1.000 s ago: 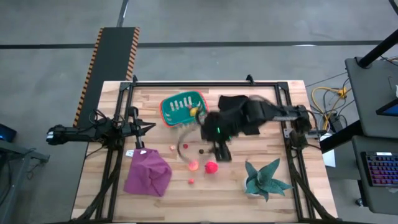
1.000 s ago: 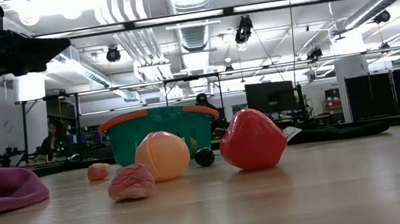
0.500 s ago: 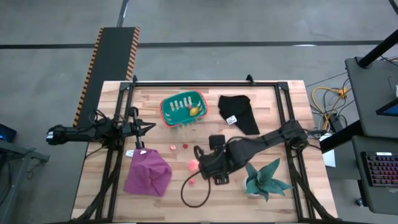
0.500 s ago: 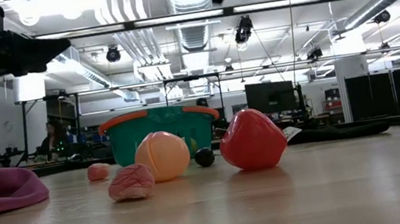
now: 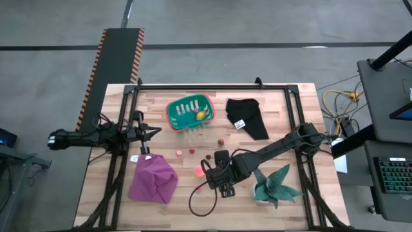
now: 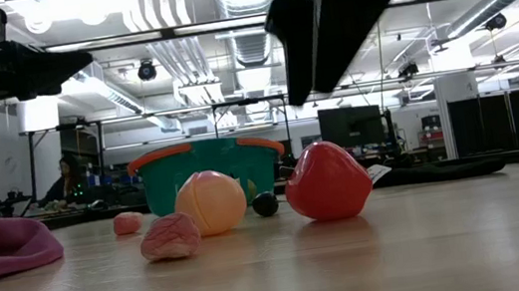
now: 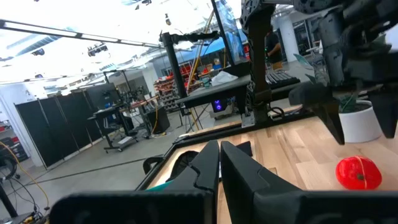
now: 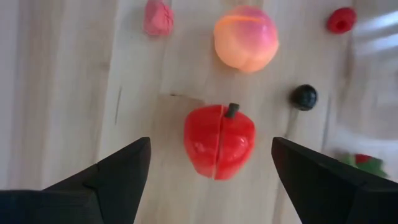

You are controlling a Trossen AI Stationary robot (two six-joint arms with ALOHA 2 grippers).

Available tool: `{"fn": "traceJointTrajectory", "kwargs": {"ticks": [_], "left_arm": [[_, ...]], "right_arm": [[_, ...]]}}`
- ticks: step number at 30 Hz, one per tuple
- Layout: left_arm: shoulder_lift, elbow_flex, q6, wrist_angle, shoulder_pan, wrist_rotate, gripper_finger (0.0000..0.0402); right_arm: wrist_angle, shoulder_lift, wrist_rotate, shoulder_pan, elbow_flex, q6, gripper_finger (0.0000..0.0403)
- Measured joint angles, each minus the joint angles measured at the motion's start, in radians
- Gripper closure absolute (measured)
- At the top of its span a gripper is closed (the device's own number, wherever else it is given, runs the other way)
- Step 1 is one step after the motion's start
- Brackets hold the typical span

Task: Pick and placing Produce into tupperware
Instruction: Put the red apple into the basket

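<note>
Two dark arms are working at a wooden table [image 5: 283, 103]; the right gripper [image 8: 208, 171] is hanging above a red toy fruit [image 8: 219, 141] with its fingers spread wide and holding nothing; the fruit is lying on the table between those fingers, near a peach-coloured piece [image 8: 245, 38], a pink piece [image 8: 158, 17] and a small dark one [image 8: 304, 97]; the teal tupperware [image 5: 175, 115] is sitting toward the far side of the table, well apart from the red fruit, with a yellow piece [image 5: 201, 115] inside; the left gripper [image 7: 219, 163] is waiting at the table's left edge, fingers closed together and empty, beside a purple cloth [image 5: 152, 180].
</note>
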Motion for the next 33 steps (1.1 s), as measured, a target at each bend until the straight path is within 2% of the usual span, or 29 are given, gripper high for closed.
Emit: {"fn": "traceJointTrajectory", "kwargs": {"ticks": [4,33], "left_arm": [[0.006,0.0,-0.001,0.0,0.0,0.0,0.04],[0.012,0.0,0.003,0.001,0.0,0.0,0.04]], "right_arm": [[0.095,0.0,0.0,0.0,-0.069,-0.035,0.0078],[0.294,-0.002,-0.029,-0.068,-0.269,-0.027,0.0078]]}}
